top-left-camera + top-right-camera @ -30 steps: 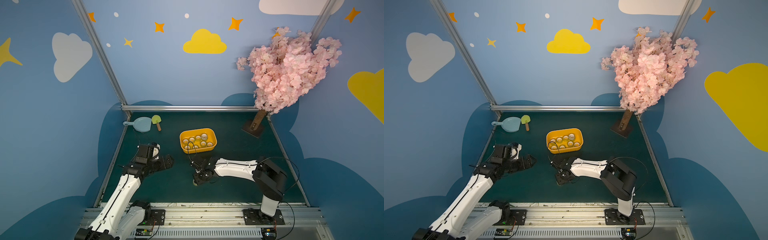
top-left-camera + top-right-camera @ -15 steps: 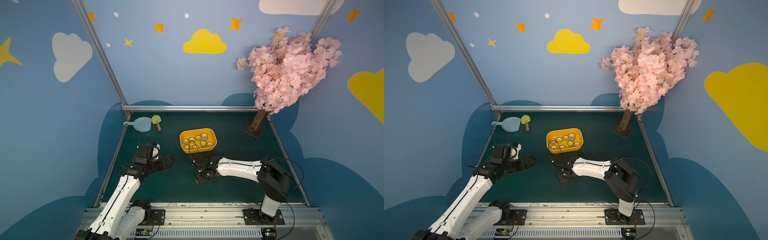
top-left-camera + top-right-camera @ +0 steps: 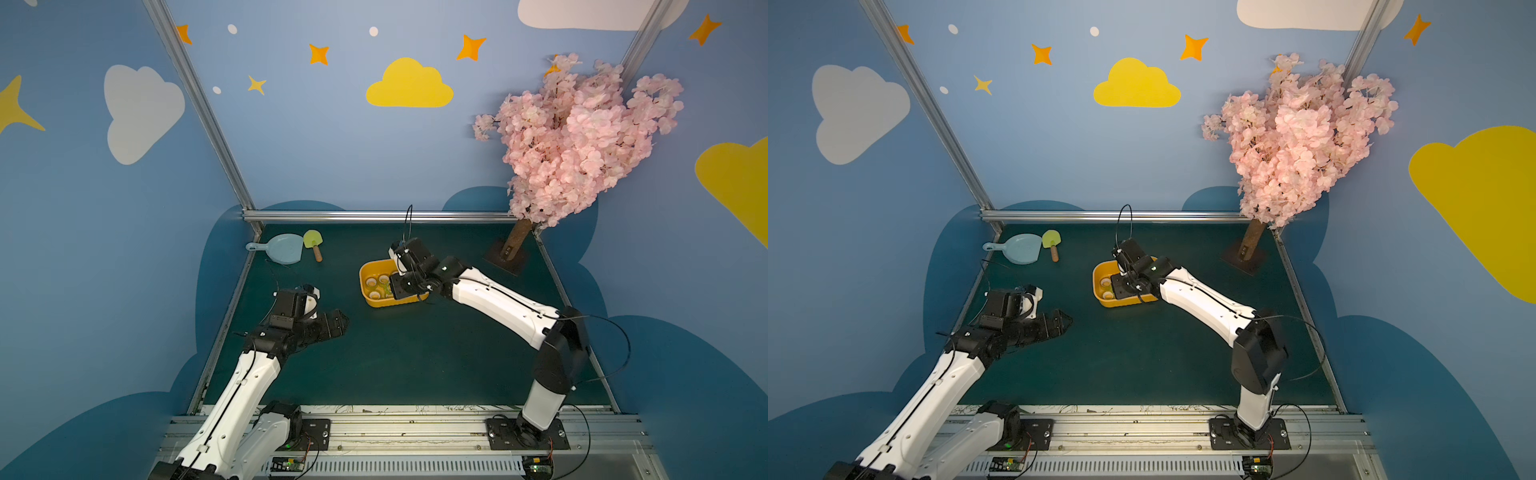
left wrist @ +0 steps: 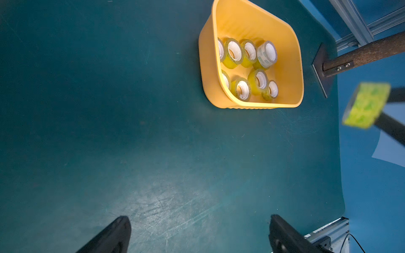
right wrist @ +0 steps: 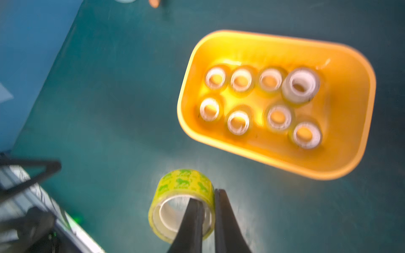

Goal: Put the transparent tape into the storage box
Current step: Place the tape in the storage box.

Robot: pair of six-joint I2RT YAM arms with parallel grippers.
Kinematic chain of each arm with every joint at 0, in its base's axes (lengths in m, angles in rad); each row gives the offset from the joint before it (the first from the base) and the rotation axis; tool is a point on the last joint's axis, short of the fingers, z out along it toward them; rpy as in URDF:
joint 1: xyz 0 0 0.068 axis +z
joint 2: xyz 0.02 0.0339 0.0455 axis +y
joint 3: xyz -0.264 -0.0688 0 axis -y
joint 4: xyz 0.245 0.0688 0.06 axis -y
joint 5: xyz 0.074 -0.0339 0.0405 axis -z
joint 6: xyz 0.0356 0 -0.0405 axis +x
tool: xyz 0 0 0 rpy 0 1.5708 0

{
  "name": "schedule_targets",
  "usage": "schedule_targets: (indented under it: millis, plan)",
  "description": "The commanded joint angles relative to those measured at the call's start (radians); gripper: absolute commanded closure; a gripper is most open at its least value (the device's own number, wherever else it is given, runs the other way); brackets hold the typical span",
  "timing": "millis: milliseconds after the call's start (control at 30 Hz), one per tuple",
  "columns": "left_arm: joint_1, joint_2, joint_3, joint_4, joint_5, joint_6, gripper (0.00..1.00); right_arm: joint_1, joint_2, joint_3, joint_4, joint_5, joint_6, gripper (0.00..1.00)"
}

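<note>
R arm has swung up from the mat in front of the storage box and now hangs over its right half in both top views. Item held: transparent tape, wall pinched by right gripper, one finger in the core, one outside; roll aloft just beside box, not inside. Box contents: 8 tape rolls, cores up; left gripper jaws apart, empty, well apart from box.
</note>
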Motion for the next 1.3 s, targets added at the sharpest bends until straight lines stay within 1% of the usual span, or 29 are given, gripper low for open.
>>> schedule_targets:
  millis: [0, 67, 133, 233, 433, 600, 667, 733, 767, 833, 900, 1000, 1100, 1133, 1167, 1267]
  plan:
    - [-0.003, -0.016, 0.019, -0.005, -0.007, 0.006, 0.00, -0.053, 0.164, 0.136, -0.110, -0.073, -0.017, 0.96]
    - [-0.003, -0.016, 0.019, -0.006, -0.007, 0.005, 0.00, -0.078, 0.273, 0.257, -0.171, -0.142, -0.057, 0.96]
    - [-0.003, -0.014, 0.019, -0.004, -0.004, 0.003, 0.00, -0.095, 0.372, 0.354, -0.219, -0.178, -0.051, 0.96]
    - [-0.003, -0.007, 0.021, -0.004, 0.004, 0.003, 0.00, -0.104, 0.480, 0.430, -0.228, -0.215, -0.036, 0.96]
    - [-0.003, -0.018, 0.019, -0.004, 0.000, 0.004, 0.00, -0.109, 0.588, 0.546, -0.218, -0.247, -0.005, 0.96]
    - [-0.004, -0.021, 0.019, -0.002, 0.006, 0.003, 0.00, -0.123, 0.616, 0.572, -0.143, -0.294, 0.044, 0.93]
    - [-0.003, -0.021, 0.019, -0.002, 0.005, 0.003, 0.00, -0.131, 0.625, 0.572, -0.111, -0.308, 0.071, 0.88]
    - [-0.004, -0.022, 0.019, -0.002, 0.004, 0.004, 0.00, -0.136, 0.635, 0.572, -0.091, -0.324, 0.089, 0.75]
    - [-0.003, -0.021, 0.019, -0.002, 0.002, 0.005, 0.00, -0.139, 0.638, 0.574, -0.089, -0.330, 0.098, 0.69]
    - [-0.003, -0.024, 0.019, -0.002, 0.002, 0.004, 0.00, -0.142, 0.641, 0.573, -0.088, -0.344, 0.113, 0.61]
    - [-0.003, -0.022, 0.018, -0.002, -0.001, 0.005, 0.00, -0.142, 0.629, 0.568, -0.088, -0.343, 0.112, 0.56]
    - [-0.003, -0.015, 0.019, -0.003, -0.005, 0.005, 0.00, -0.141, 0.591, 0.543, -0.072, -0.333, 0.106, 0.54]
    - [-0.003, -0.012, 0.022, -0.011, -0.017, 0.008, 0.00, -0.137, 0.504, 0.473, -0.025, -0.305, 0.102, 0.51]
    - [-0.003, -0.017, 0.024, -0.014, -0.017, 0.009, 0.00, -0.133, 0.460, 0.435, -0.001, -0.287, 0.097, 0.49]
    - [-0.003, -0.023, 0.024, -0.016, -0.051, 0.010, 0.00, -0.131, 0.419, 0.400, 0.018, -0.273, 0.091, 0.47]
    - [-0.004, -0.062, 0.014, -0.007, -0.083, 0.016, 0.00, -0.122, 0.281, 0.296, 0.060, -0.222, 0.049, 0.40]
